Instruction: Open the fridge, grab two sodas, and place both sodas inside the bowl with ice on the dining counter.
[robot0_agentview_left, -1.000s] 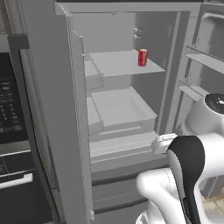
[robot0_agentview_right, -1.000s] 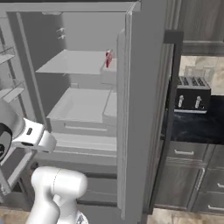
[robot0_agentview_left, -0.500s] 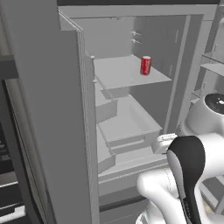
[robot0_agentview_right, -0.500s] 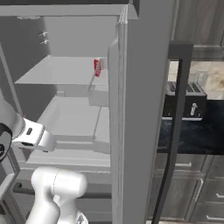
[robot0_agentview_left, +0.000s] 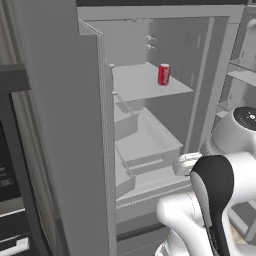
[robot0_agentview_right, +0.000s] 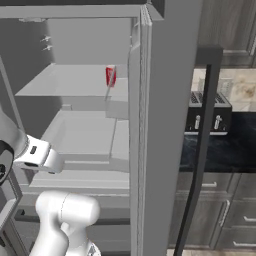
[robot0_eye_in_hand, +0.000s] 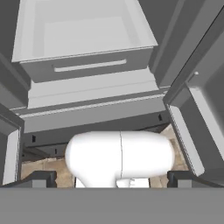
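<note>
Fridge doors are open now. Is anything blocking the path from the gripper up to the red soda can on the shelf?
Nothing visible blocks it. The red can stands alone on the upper shelf of the open fridge. The open gripper sits low, facing the drawer, so it must rise past that.

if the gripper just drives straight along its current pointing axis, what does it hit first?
Likely the fridge's lower front ledge, below the white drawer. The open gripper points there; depth is unclear. The red can sits well above that line.

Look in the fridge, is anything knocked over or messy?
No. The red can stands upright on the upper shelf, the drawer below sits straight, and nothing has spilled.
</note>
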